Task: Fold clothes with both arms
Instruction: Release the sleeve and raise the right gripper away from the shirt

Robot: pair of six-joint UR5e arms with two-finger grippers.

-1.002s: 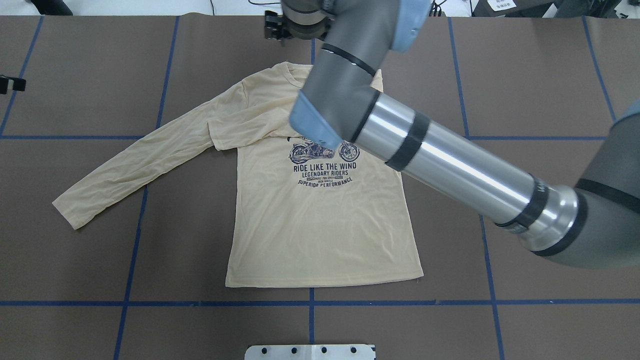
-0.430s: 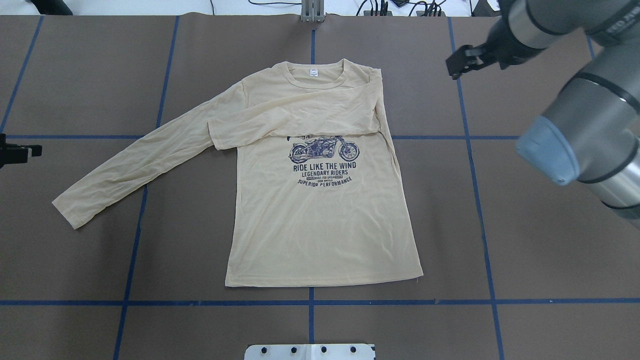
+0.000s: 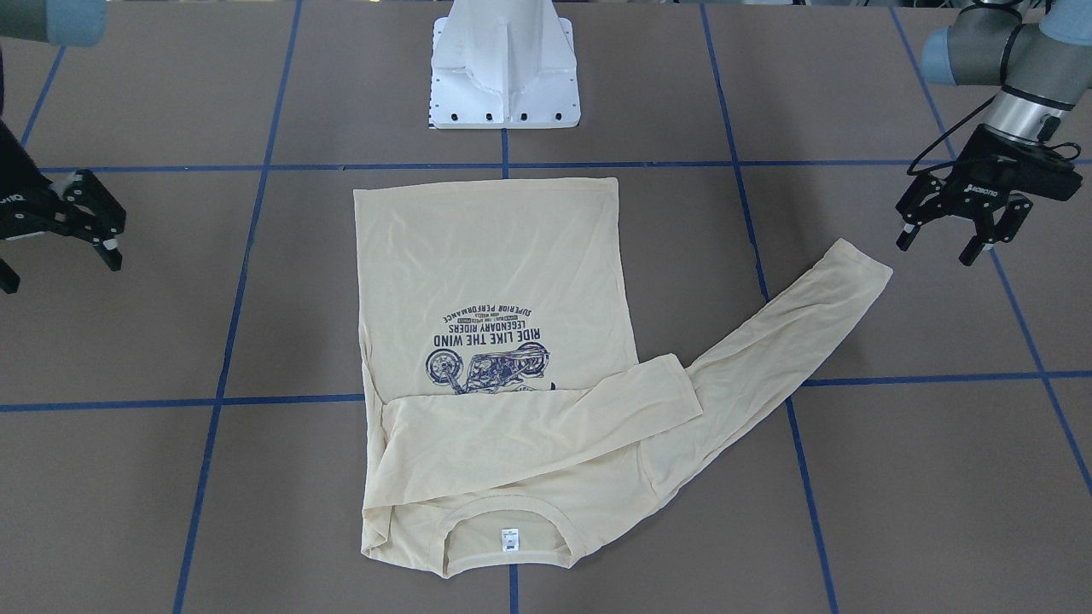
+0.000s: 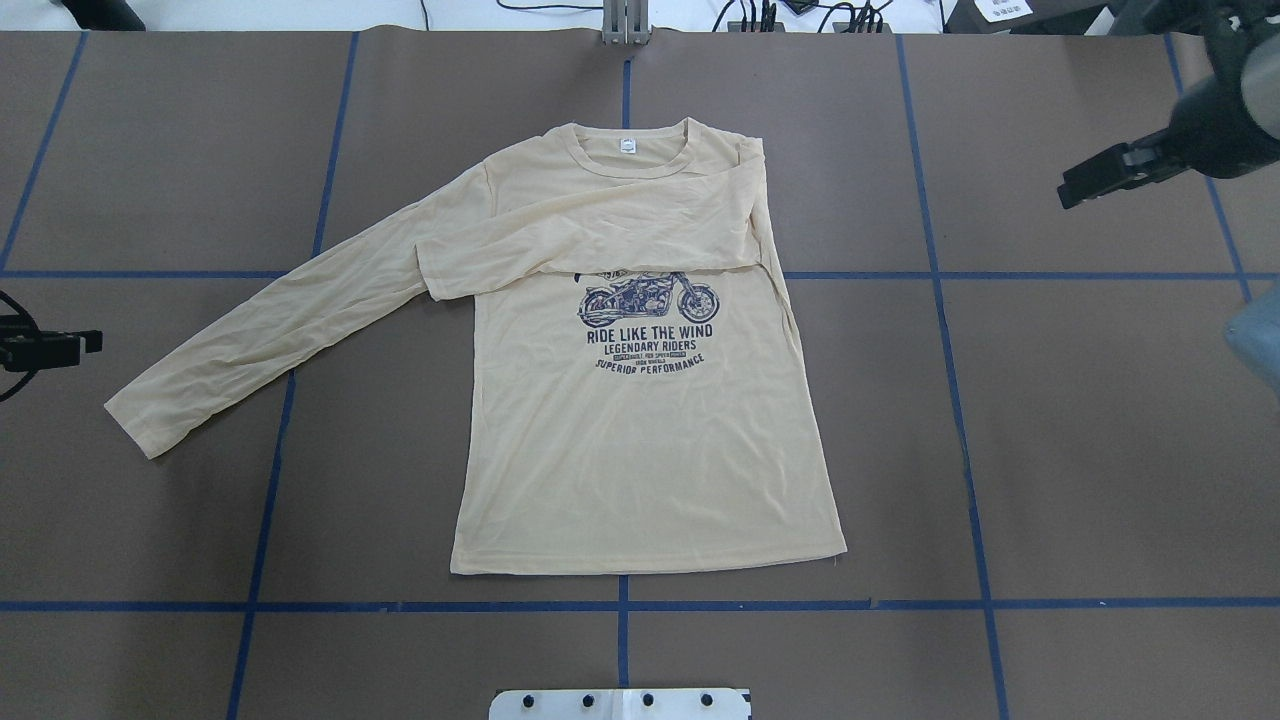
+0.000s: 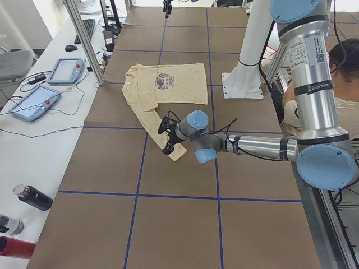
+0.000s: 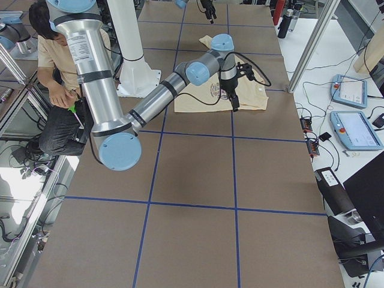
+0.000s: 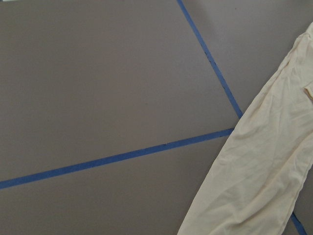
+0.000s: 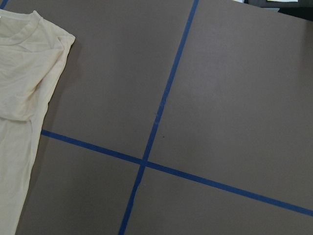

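a brown counter [image 4: 1100, 450] ruled into large squares by blue tape lines [image 4: 620, 606] fills the scene, and the shirt [image 4: 640, 450] lies flat on its middle, print side up. past the shirt's collar end runs a white side bench [image 5: 39, 145] strewn with cables. the left arm [image 5: 252, 147] stretches low toward the shirt's outstretched sleeve, while the right arm [image 6: 168, 90] reaches out on the shirt's other side. a person [image 5: 342, 67] sits beyond the shirt's hem end, behind the white pedestal [image 3: 505, 68], which stands just off the hem. one sleeve of the shirt is folded across the chest and covers the top of the print; the other sleeve runs out straight at a slant. the left hand [image 3: 938, 246] is close to that sleeve's cuff but apart from it, its fingers spread and gripping nothing. the right hand [image 3: 60, 271] is well apart from the shirt's folded side, fingers likewise spread and empty. on the bench past the collar lie two tablets [image 5: 31, 103], and farther along it a dark bottle [image 5: 35, 197]; what it holds cannot be told. the navy motorcycle print [image 4: 650, 325] sits on the shirt's chest, and a small white label [image 4: 627, 146] shows inside the collar.
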